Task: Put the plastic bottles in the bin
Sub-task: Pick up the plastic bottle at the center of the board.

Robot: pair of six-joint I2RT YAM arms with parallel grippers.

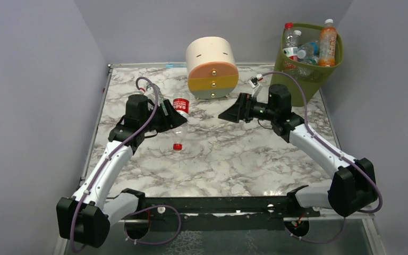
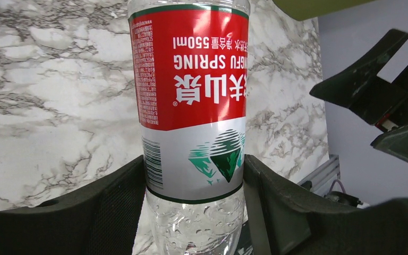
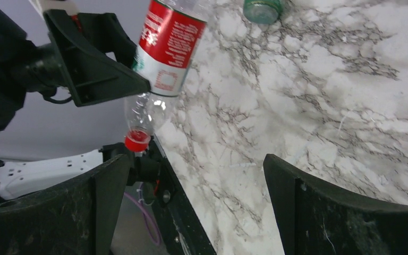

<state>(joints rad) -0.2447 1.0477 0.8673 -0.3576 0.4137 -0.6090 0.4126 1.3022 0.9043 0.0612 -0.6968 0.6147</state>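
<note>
Left pincer (image 2: 194,178) clamped on red-label bottle (image 2: 188,69); right pincer (image 3: 195,164) apart, empty. Risk: slick bottle slips before bin (image 1: 304,85) at 1 o'clock.

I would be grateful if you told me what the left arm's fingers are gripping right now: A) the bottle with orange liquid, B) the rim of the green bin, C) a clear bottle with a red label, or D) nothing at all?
C: in the left wrist view the fingers press against both sides of the red-labelled bottle, on the white lower part of its label.
</note>
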